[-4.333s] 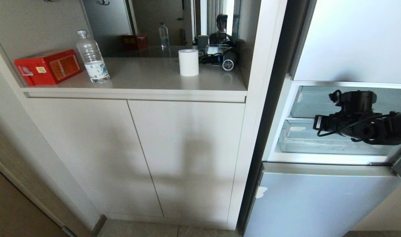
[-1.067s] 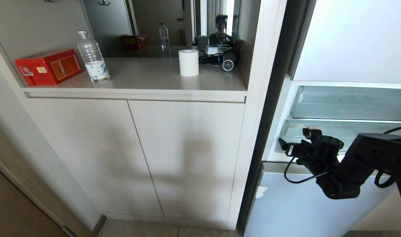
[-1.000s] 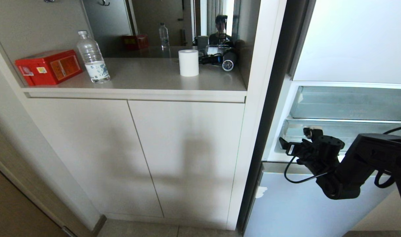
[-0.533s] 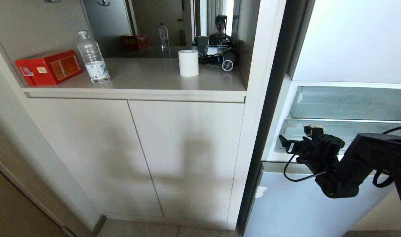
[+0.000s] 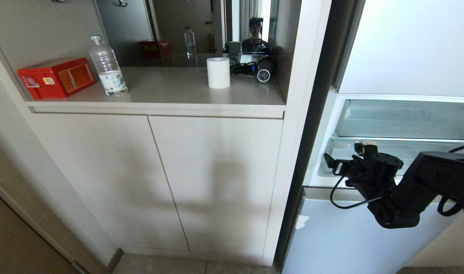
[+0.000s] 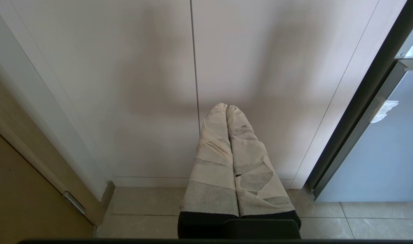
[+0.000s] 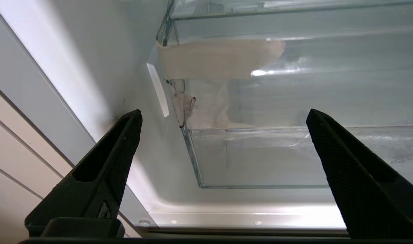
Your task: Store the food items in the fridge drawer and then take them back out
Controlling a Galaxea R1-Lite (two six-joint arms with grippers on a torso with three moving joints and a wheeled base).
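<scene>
A pale cabinet [image 5: 152, 179] with two flat handleless doors fills the middle, its beige countertop [image 5: 171, 89] set in a recess backed by a mirror [image 5: 186, 26]. On the counter stand a red box [image 5: 56, 77], a clear water bottle [image 5: 107, 66], a white paper roll [image 5: 218, 72] and a hair dryer [image 5: 263, 70] (its cord bunched beside it). Grey floor tiles [image 6: 328, 217] run below; a wooden door [image 6: 20, 189] stands at the left. Soft shadows fall across the cabinet doors.

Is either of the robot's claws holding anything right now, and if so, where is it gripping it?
Nothing is held. The right gripper hangs open and empty before the clear fridge drawer; the left gripper is shut on nothing.
</scene>
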